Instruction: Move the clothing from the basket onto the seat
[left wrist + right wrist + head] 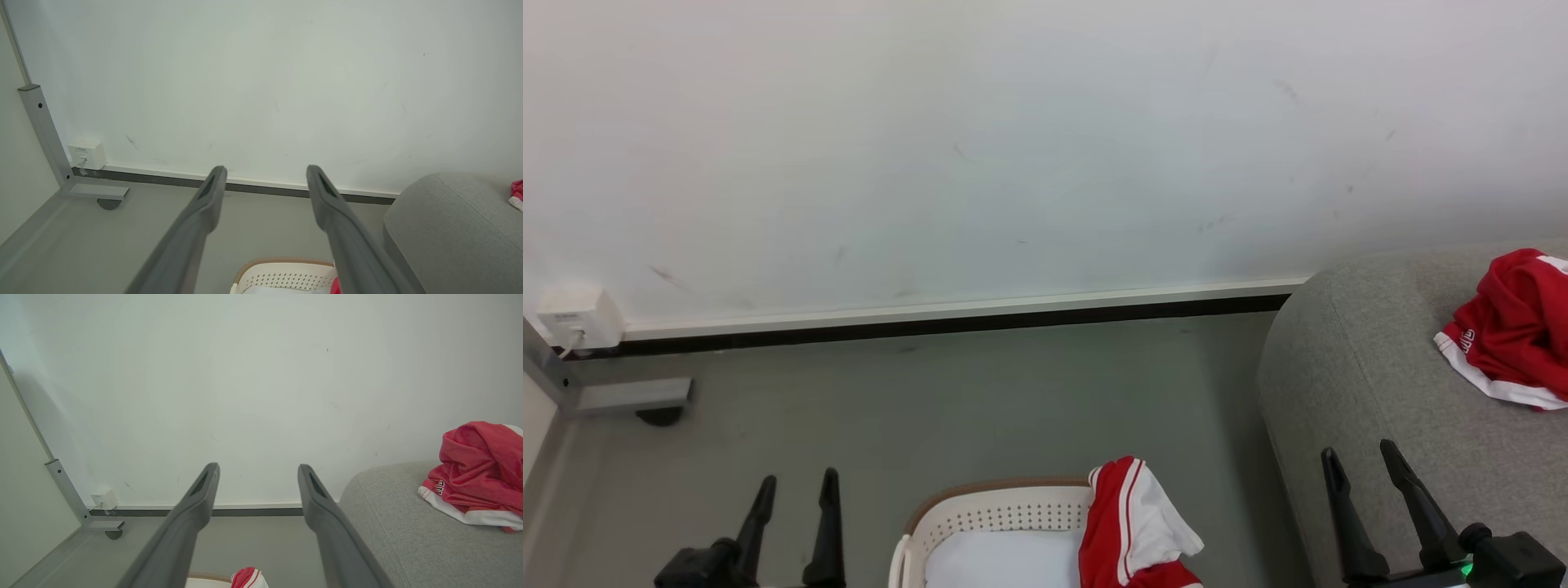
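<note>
While our left gripper (799, 479) and right gripper (1357, 449) gape empty, the draped red jersey (1131, 523) lies three o'clock off the left.

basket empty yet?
Not empty: one red-and-white garment is draped over the basket rim; elsewhere white lining shows. Its near part is out of frame.

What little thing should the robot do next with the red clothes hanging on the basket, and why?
Probably lower the right gripper toward the red-and-white garment draped over the rim of the basket. Both it and the left gripper are open and empty. One red garment already lies on the sofa, and the right side looks nearer.
</note>
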Robot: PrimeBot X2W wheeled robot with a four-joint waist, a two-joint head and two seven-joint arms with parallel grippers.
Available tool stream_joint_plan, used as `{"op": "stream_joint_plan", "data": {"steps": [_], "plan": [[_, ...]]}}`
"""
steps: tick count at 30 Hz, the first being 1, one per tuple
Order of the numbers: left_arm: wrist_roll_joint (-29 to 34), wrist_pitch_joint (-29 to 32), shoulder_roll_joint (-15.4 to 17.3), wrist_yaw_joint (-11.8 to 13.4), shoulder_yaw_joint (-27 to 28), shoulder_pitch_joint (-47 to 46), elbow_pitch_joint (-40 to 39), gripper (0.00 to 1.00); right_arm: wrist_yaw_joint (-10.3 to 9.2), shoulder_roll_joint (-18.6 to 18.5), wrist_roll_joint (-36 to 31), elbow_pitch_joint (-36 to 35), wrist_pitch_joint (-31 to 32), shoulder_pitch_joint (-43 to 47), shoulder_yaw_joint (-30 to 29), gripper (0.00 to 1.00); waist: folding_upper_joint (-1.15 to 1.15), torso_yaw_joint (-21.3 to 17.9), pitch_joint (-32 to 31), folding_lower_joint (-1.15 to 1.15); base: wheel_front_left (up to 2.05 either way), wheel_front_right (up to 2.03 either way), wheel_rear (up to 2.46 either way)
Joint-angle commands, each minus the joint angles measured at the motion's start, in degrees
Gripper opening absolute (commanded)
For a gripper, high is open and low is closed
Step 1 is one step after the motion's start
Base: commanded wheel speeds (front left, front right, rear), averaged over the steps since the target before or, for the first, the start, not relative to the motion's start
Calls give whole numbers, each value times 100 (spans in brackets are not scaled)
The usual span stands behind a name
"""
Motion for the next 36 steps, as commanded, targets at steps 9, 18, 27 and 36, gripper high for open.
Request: {"op": "stream_joint_plan", "data": {"steps": [9, 18, 27, 36], "plan": [[71, -3, -41, -125, -109, -153, 81, 100, 0, -159, 113, 95, -16, -62, -166, 100, 0, -192, 118, 0, 0, 0, 0], [-18, -2, -46, -202, -419, -429, 538, 100, 0, -293, 265, 185, -8, -302, -273, 100, 0, -697, 502, 0, 0, 0, 0], [14, 63, 147, -262, -984, -1282, 1520, 100, 0, -318, 323, -23, -8, -793, -358, 100, 0, -1213, 1270, 0, 0, 0, 0], [-286, 440, 458, -273, -1993, -2221, 2362, 100, 0, -258, 319, -226, -8, -1340, -609, 100, 0, -1515, 2121, 0, 0, 0, 0]]}}
